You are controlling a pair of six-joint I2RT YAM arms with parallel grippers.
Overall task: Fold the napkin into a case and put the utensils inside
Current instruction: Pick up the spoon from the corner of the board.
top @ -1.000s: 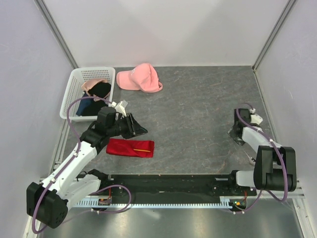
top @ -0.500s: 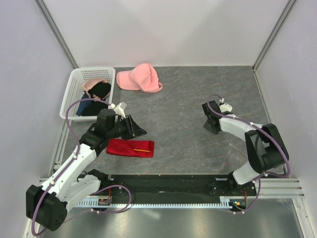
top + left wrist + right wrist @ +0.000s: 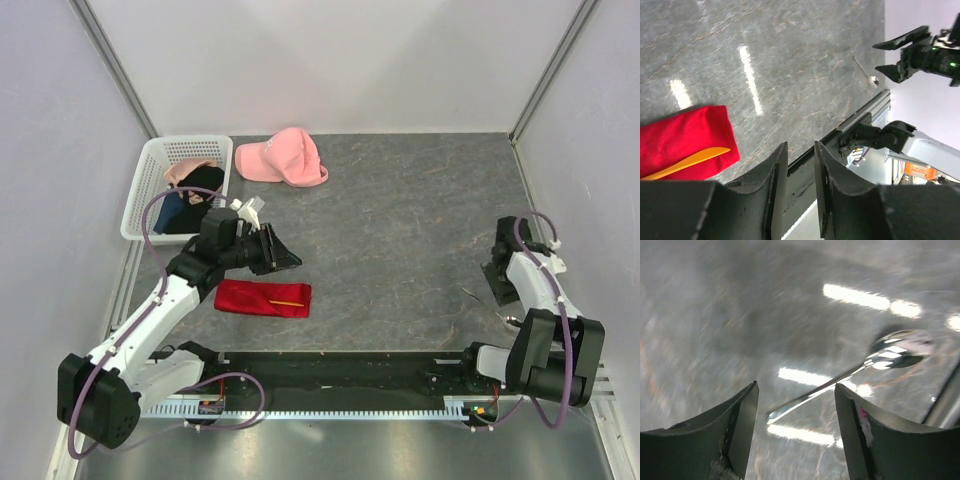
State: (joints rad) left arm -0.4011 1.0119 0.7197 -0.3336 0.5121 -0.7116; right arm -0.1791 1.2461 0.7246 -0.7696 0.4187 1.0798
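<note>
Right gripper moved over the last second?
Yes. The right gripper swung left, away from the right wall, then back beside that wall, now open above a spoon.

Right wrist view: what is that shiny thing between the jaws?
A metal spoon on the grey table; the right wrist view shows its handle between the open jaws.

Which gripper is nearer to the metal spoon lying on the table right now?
Right. The right gripper is directly over the spoon, open jaws either side of its handle. The left gripper is far across the table, by the red napkin.
</note>
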